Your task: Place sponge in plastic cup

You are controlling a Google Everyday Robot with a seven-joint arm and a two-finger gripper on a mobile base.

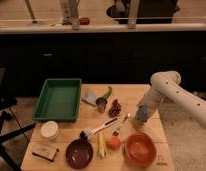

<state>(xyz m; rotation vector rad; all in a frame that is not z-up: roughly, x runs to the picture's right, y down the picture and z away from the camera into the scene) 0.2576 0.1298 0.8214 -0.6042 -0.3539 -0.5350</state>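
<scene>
A flat tan and white block that looks like the sponge [45, 152] lies at the table's front left corner. A white cup-like container [49, 130] stands just behind it, and a small dark metal cup [101, 104] stands mid-table. My gripper [141, 116] points down at the right side of the table, just behind the orange bowl [140, 149] and far to the right of the sponge. Nothing shows clearly in it.
A green tray [59, 99] takes up the back left. A dark bowl [79, 152], a white-handled brush [99, 129], a fork [122, 126], a small round orange fruit [114, 143], a green pepper [106, 93] and a dark red item [115, 107] lie mid-table. A dark counter runs behind.
</scene>
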